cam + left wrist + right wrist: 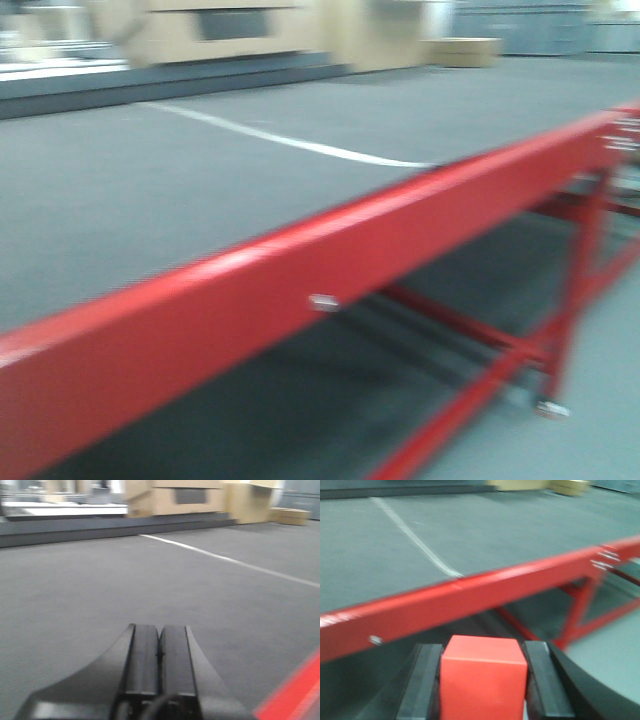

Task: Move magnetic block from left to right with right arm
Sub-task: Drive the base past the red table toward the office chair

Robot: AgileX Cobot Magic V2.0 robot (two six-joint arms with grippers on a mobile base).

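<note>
The magnetic block [483, 677], a bright-red cube, sits between the two black fingers of my right gripper [483, 660], which is shut on it. It hangs in front of and higher than the red edge rail [470, 600] of the grey-topped table. In the left wrist view my left gripper [160, 637] is shut with its two black fingers pressed together and nothing between them, low over the grey table top [100, 580]. Neither gripper nor the block shows in the front view.
A white line [290, 140] runs across the grey table top [150, 190]. The table's red rail [330, 250] and red legs [580, 260] stand over a grey floor. Brown cardboard boxes [175, 500] stand beyond the far edge. All views are blurred.
</note>
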